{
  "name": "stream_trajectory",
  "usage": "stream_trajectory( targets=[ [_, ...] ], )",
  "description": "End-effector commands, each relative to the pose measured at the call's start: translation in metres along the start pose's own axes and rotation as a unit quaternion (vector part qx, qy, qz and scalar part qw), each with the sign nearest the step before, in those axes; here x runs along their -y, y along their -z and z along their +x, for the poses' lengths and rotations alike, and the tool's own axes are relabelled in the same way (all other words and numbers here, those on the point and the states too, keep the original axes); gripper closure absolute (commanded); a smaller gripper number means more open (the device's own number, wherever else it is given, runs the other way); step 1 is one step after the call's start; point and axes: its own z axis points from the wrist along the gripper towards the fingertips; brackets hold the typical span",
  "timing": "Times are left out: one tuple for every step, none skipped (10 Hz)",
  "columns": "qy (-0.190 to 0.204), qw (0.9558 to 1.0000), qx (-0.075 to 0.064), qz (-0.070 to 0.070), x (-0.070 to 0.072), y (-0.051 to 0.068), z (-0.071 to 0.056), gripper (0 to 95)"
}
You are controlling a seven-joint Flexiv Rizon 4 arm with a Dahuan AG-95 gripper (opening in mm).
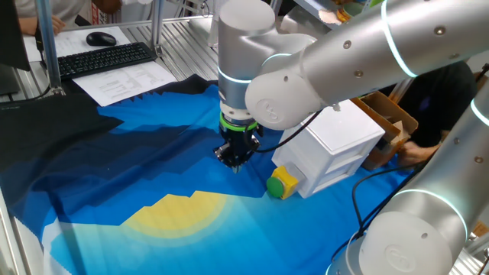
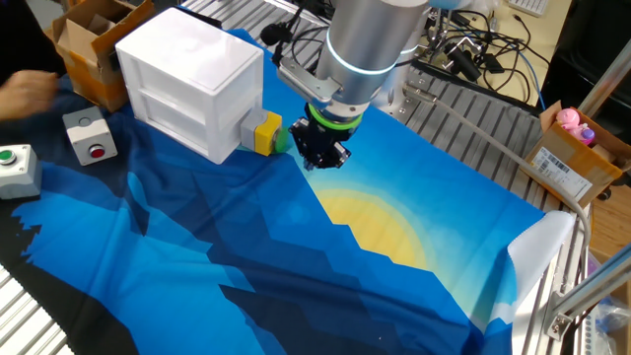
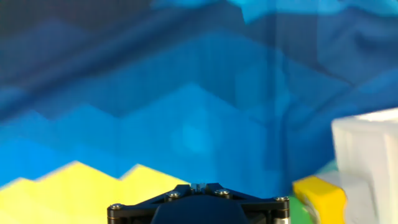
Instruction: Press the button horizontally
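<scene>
Beside my gripper, near its fingertips, sits the button in its yellow housing on the white box; finger spacing I cannot tell. Risk: a low or angled approach could strike the housing, missing the cap.

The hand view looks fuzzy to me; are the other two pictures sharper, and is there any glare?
Hand view: soft all over, the blue cloth and yellow housing blurred. One fixed view: sharper, the silver arm bright with highlights, the green button clear. The other fixed view: crisp, the white box brightly lit, with shading under the gripper.
</scene>
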Motion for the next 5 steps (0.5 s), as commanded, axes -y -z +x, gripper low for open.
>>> stream_trajectory(
  targets=[
    [-0.003,1.0,-0.004,0.001,0.0005,-0.0006,-0.0007,95.0],
    [-0.005,0.9998,-0.015,0.007,0.0005,-0.0006,-0.0007,95.0],
    [-0.006,0.9987,-0.041,0.03,0.0005,-0.0006,-0.0007,95.0],
    [-0.008,0.9973,-0.06,0.041,0.0005,-0.0006,-0.0007,95.0],
    [-0.014,0.9951,-0.083,0.052,0.0005,-0.0006,-0.0007,95.0]
  ],
)
